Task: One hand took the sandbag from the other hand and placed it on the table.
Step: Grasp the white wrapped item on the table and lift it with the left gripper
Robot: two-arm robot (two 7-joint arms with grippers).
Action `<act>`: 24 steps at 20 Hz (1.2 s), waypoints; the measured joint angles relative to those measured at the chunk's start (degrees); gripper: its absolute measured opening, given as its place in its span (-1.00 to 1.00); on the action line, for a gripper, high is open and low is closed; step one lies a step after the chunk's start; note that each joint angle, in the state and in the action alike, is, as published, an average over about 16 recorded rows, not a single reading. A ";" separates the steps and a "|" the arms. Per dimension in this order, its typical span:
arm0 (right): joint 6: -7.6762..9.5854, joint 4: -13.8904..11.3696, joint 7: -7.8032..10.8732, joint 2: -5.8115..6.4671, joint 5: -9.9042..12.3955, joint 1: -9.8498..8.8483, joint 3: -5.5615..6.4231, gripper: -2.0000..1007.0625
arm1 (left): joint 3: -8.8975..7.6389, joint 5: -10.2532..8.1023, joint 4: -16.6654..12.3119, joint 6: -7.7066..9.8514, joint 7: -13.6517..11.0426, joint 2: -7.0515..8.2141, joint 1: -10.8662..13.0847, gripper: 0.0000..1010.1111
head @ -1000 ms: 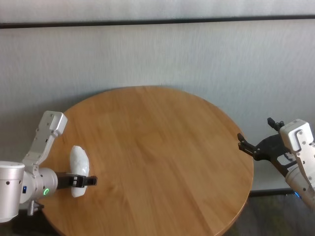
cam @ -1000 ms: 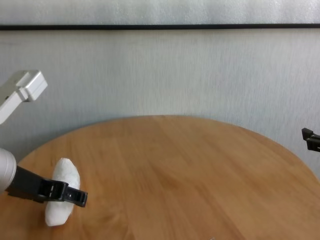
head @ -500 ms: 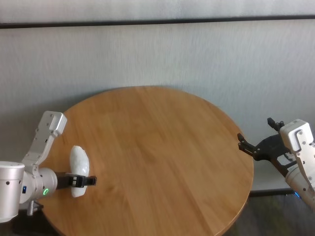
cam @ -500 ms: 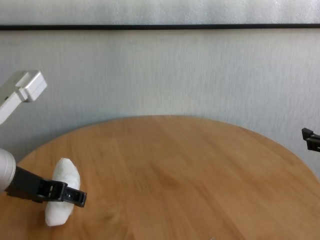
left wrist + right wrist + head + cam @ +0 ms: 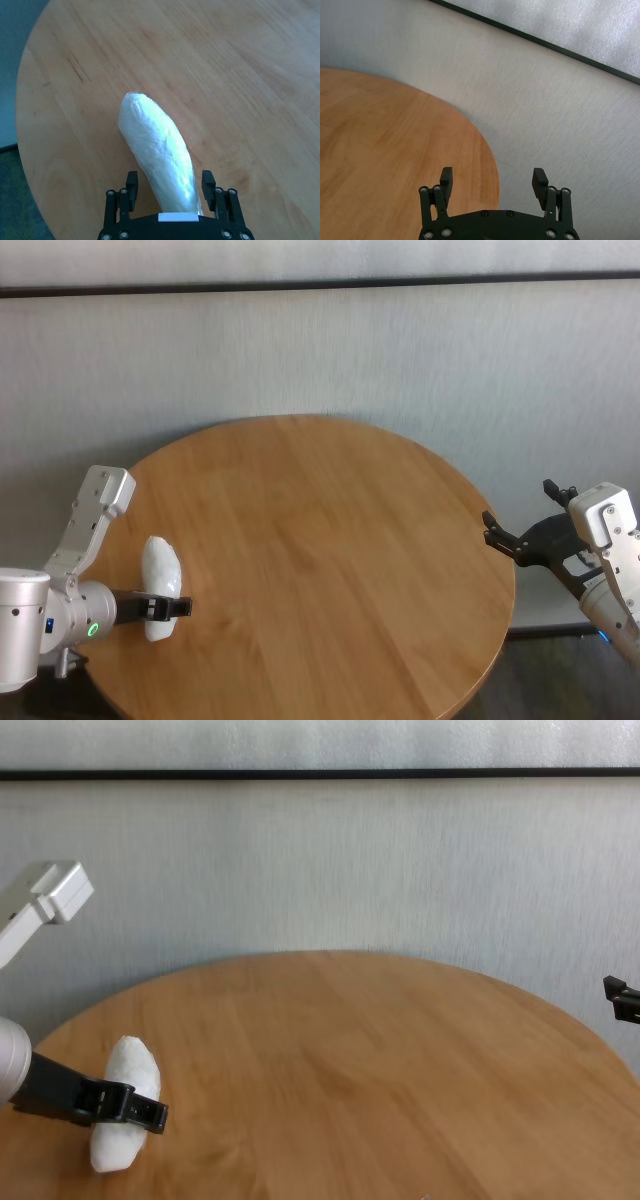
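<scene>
at the left edge of the table [image 5: 330, 540], the sandbag [image 5: 160, 585] is found lying on the wood, with the left gripper [image 5: 178, 608] low over its near end. in the left wrist view the sandbag [image 5: 157, 150] is seen between spread fingers [image 5: 131, 182], with gaps on both sides, so it is judged not yet gripped. the grasp appears begun; the fingers are closing. beyond the right rim, the right gripper [image 5: 505, 538] is held off the table, parted and holding nothing.

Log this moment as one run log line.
left gripper: closing, straddling white crinkly sandbag | sandbag: on round wooden table | right gripper: open, off table
</scene>
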 joint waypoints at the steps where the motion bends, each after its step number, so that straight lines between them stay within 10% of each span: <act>1: 0.00 0.00 0.00 0.00 0.00 0.00 0.00 0.99 | 0.00 -0.01 0.00 0.00 0.01 0.00 0.00 0.68; 24: 0.00 0.00 0.00 0.00 0.00 0.00 0.00 0.99 | -0.07 -0.10 -0.08 0.07 0.11 -0.05 0.00 -0.19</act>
